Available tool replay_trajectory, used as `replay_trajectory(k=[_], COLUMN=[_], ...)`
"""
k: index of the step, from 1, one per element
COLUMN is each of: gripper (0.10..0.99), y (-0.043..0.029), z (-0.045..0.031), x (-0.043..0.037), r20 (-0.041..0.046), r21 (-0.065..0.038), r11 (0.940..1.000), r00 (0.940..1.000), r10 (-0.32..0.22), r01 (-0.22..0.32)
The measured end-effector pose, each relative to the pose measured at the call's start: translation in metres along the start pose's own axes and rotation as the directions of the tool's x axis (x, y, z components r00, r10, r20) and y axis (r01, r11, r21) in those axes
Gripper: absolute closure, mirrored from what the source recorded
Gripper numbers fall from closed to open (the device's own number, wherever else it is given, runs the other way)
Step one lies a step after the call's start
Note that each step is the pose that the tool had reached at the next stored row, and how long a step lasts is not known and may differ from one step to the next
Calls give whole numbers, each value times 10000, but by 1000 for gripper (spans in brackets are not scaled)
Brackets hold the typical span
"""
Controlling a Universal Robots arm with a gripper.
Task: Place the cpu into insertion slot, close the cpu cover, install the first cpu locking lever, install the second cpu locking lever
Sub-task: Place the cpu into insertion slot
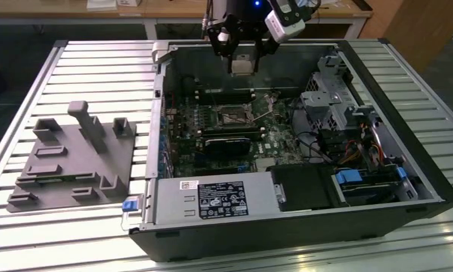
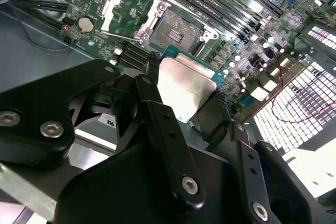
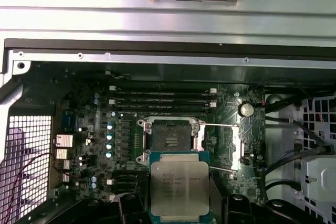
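- Silver-topped, green-edged cpu (image 3: 179, 187) sits clamped between the two black fingers (image 2: 157, 114) of the gripper (image 2: 186, 90), which press on its opposite sides.
- The cpu is held in the air above the motherboard (image 3: 94, 145); it is not in the socket.
- In the first wrist view the chip hangs just short of the socket (image 3: 170, 140), and its far edge overlaps the socket's near rim in the picture.
- The socket is bare, with its field of contacts exposed.
- The cover (image 2: 109, 9) is swung open off the socket and lies to one side of it, its central window showing the board beneath.
- A thin lever (image 3: 223, 125) runs along the open cover's edge, unlatched.
- Four long memory slots (image 3: 163, 98) lie on the far side of the socket from the cpu, and a coin cell (image 3: 245, 109) sits just beyond the cover.
- In the exterior view the gripper hangs over the far part of the open black case (image 1: 287, 238), with the cpu a pale square at its tip, well above the board.
- The case lies on a slatted metal table (image 1: 98, 62); a grey fixture (image 1: 68, 164) rests on the table at the exterior view's left of the case.
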State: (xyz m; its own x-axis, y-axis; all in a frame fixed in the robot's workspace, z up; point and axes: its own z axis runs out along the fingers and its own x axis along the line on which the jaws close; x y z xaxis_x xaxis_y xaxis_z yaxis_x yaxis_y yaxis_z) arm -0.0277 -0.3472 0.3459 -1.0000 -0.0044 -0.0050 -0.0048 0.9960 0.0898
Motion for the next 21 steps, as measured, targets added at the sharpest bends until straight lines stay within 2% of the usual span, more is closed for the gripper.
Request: replay_trajectory(k=[21], gripper=[545], y=[-17], z=[186], x=[12], r20=[19], r21=[-1], r11=[9998], r00=[9998], r10=[-196], r01=[196])
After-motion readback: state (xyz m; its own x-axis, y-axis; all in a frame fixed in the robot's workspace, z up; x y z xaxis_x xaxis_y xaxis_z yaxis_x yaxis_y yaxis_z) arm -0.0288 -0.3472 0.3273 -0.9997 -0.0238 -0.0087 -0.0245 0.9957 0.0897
